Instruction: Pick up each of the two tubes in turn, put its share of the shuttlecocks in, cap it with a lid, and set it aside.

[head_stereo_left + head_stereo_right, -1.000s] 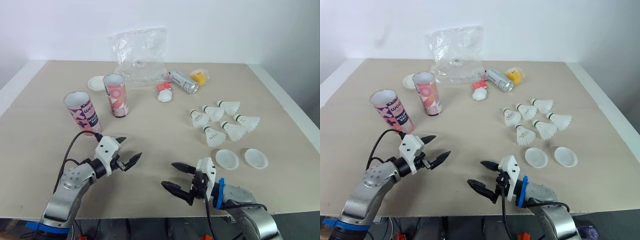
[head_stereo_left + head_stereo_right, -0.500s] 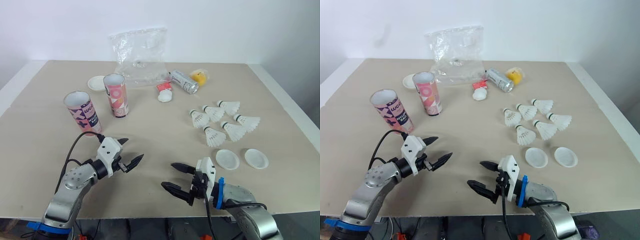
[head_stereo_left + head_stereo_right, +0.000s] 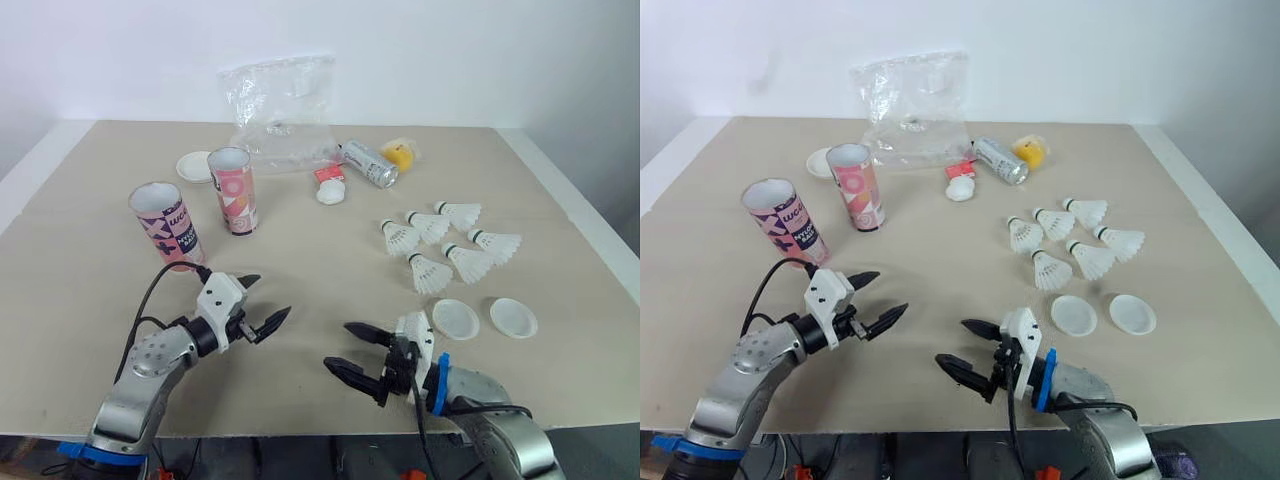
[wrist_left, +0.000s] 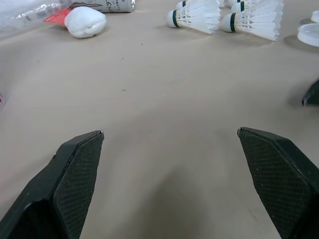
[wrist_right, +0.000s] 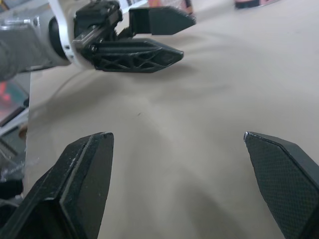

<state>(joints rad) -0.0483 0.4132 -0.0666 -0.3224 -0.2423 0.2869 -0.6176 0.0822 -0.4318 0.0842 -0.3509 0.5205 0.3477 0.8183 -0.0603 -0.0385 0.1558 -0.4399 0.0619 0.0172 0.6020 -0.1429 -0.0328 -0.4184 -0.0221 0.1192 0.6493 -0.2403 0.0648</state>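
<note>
Two pink patterned tubes stand open-topped at the left: one (image 3: 165, 225) leaning a little, the other (image 3: 232, 190) upright behind it. Several white shuttlecocks (image 3: 440, 245) lie in a cluster at the right, with two white lids (image 3: 455, 318) (image 3: 512, 317) in front of them. My left gripper (image 3: 268, 297) is open and holds nothing, low over bare table in front of the leaning tube. Near the front edge my right gripper (image 3: 337, 345) is also open with nothing in it, its tips pointing left toward the left gripper (image 5: 144, 37).
At the back lie a clear plastic bag (image 3: 280, 110), a silver can (image 3: 368, 163) on its side, a yellow object (image 3: 400, 154), a red packet (image 3: 327, 173) and a white ball (image 3: 329, 192). A third white lid (image 3: 192, 165) sits behind the tubes.
My left gripper has crept a little to the right toward the table's middle. The right gripper has barely shifted. Tubes, shuttlecocks and lids are unmoved.
</note>
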